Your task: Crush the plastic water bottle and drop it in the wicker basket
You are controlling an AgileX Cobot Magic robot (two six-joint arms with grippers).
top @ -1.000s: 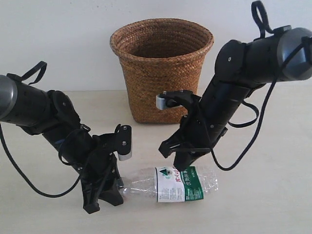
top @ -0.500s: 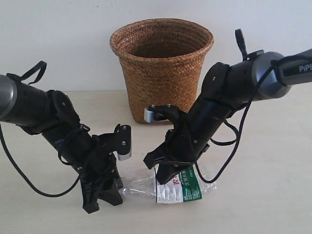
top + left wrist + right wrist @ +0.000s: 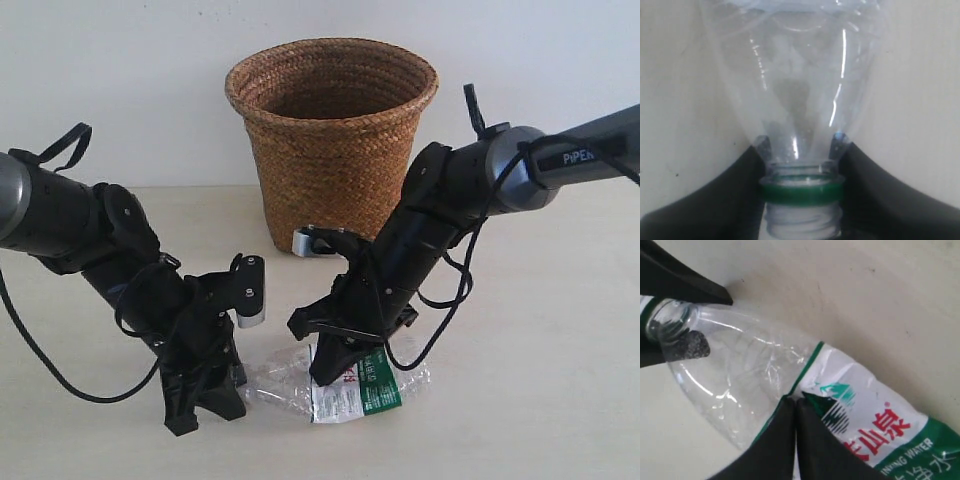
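The plastic water bottle point(image 3: 352, 392) lies on the table in front of the wicker basket point(image 3: 330, 150), its body squashed and crumpled. My left gripper point(image 3: 228, 392) is shut on the bottle's neck; in the left wrist view the green neck ring point(image 3: 802, 192) sits between the two black fingers point(image 3: 740, 200). My right gripper point(image 3: 325, 372) is shut, jaws together with nothing between them. Its tips press down on the edge of the white-and-green label point(image 3: 875, 425), as the right wrist view shows point(image 3: 796, 405). The clear shoulder point(image 3: 735, 375) is dented.
The basket stands upright at the back against a white wall, its open mouth well above both grippers. Black cables loop off both arms. The pale table point(image 3: 560, 400) runs to the right of the bottle.
My right gripper has come down and to the left onto the bottle, flattening and shortening it. The left gripper has kept its hold on the neck and barely moved.
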